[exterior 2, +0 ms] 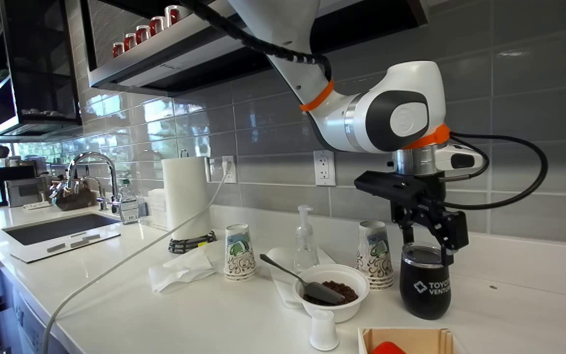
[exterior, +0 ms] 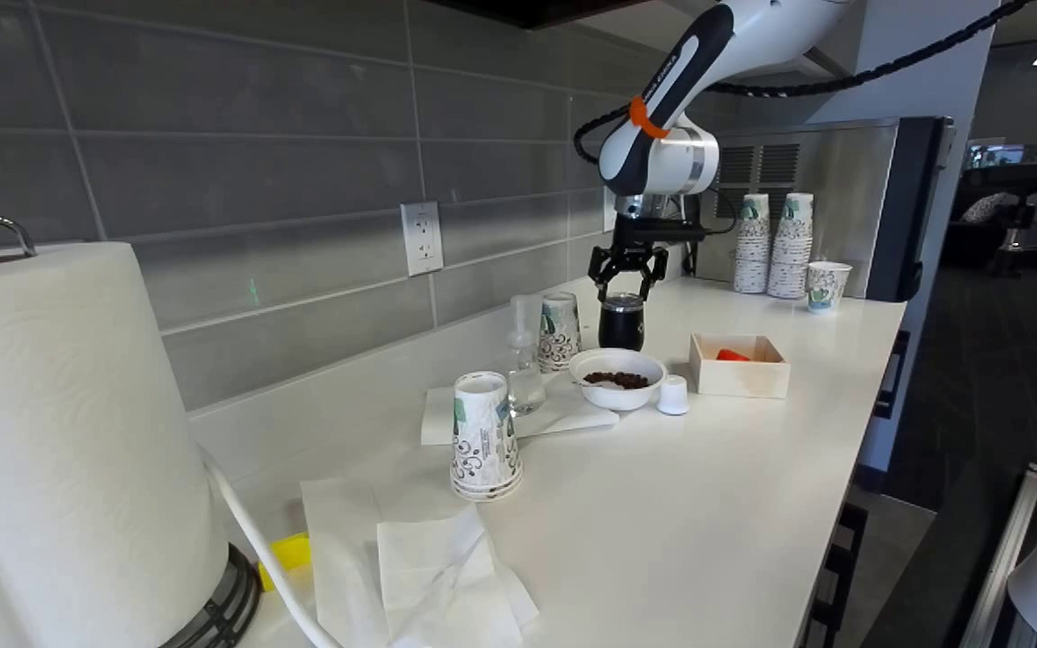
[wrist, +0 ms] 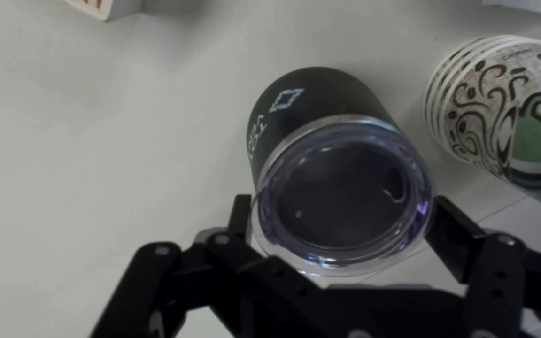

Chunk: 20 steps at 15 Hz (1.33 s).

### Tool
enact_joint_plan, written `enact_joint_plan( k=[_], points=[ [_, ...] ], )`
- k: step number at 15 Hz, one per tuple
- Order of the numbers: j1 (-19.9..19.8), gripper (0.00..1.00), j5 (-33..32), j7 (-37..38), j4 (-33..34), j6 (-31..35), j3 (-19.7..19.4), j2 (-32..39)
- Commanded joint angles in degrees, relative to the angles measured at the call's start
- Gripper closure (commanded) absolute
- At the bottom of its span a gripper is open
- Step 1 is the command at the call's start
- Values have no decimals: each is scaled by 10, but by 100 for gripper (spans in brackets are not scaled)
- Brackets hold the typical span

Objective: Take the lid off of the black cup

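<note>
My gripper (exterior: 624, 297) straddles the lid (wrist: 341, 197), fingertips (wrist: 240, 217) close at either edge; whether they squeeze it, I cannot tell. The lid sits on the black cup (exterior 2: 424, 297), right of a patterned cup stack (exterior 2: 375, 255).

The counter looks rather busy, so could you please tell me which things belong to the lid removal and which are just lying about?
Belongs to the job:
lid
black cup
gripper

Just lying about:
white bowl
pump bottle
paper cups
wooden box
paper towel roll
</note>
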Motion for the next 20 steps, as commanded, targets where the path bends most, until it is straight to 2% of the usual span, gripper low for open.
enact_joint_plan(
  k=[1,10,15,20],
  points=[
    [-4,34,11,-2,10,-12,2,2],
    [-13,34,30,-10,-2,-35,7,-40],
    [-11,34,15,14,-7,-65,-15,-61],
    [-24,34,14,34,-6,-64,-45,-58]
  ],
)
